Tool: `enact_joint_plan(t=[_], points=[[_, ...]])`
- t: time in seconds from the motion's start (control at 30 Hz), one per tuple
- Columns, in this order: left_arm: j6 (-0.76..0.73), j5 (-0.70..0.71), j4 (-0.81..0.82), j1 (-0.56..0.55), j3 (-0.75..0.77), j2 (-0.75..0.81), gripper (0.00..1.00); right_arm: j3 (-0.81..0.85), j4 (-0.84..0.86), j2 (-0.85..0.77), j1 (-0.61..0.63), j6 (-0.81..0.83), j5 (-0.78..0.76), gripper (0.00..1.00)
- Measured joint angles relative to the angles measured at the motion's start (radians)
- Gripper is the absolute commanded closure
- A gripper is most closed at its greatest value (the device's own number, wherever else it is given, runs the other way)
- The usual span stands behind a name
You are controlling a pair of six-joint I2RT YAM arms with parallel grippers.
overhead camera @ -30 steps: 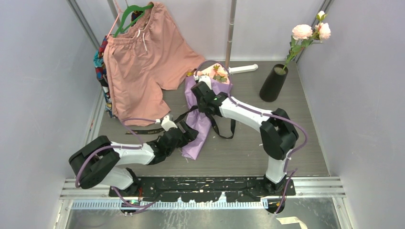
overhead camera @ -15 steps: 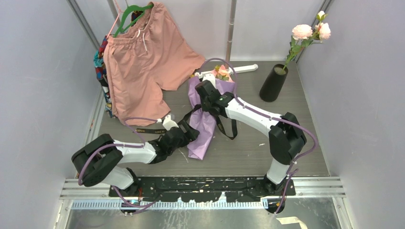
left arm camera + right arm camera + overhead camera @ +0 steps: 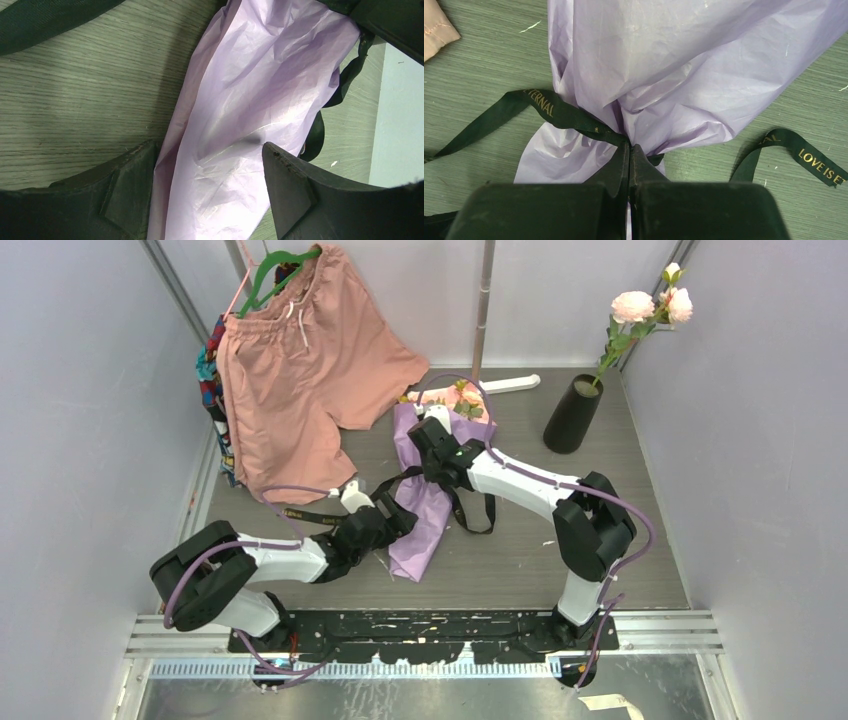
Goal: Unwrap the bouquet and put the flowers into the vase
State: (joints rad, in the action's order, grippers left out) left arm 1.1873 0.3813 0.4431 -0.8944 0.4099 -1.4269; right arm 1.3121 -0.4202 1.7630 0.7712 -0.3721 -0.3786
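pinching the black ribbon point(image 3: 554, 111) at its knot with the right claw point(image 3: 629, 147), tips pressed together, probably to tug the tie loose. straddling the lilac tail of the bouquet point(image 3: 250, 100) with the left claw point(image 3: 209, 152), spread wide and gripping nothing, seemingly poised to pin the paper. leaving the bouquet flat on the bench point(image 3: 520, 550), flowers point(image 3: 462, 395) poking out its far end, well apart from the vase point(image 3: 572, 415).

Salmon shorts point(image 3: 300, 370), green hanger point(image 3: 264, 268), grey table point(image 3: 640, 490)
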Motion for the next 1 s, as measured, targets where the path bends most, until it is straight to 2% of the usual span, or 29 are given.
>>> enact_joint_plan(t=[0.2, 0.37, 0.5, 0.6, 0.77, 0.9, 1.0], points=[[-0.046, -0.022, -0.044, 0.0, 0.014, 0.041, 0.23, -0.011, 0.01, 0.0, 0.0, -0.004, 0.004, 0.99], [-0.17, -0.087, -0.134, -0.004, 0.088, 0.217, 0.21, -0.019, 0.021, 0.007, 0.0, -0.006, 0.003, 0.99], [-0.259, -0.142, -0.214, -0.005, 0.208, 0.331, 0.2, -0.019, 0.026, 0.011, 0.0, -0.008, 0.006, 0.99], [-0.291, -0.178, -0.236, -0.005, 0.264, 0.348, 0.19, -0.019, 0.027, 0.013, 0.0, -0.009, 0.011, 0.99], [-0.326, -0.192, -0.346, -0.005, 0.267, 0.348, 0.19, -0.018, 0.03, 0.025, 0.0, -0.013, 0.018, 0.99], [-0.326, -0.254, -0.286, -0.005, 0.182, 0.346, 0.19, -0.018, 0.031, 0.026, 0.0, -0.02, 0.019, 0.99], [-0.303, -0.355, -0.095, -0.005, 0.077, 0.267, 0.18, -0.018, 0.031, 0.026, 0.0, -0.024, 0.023, 0.99]])
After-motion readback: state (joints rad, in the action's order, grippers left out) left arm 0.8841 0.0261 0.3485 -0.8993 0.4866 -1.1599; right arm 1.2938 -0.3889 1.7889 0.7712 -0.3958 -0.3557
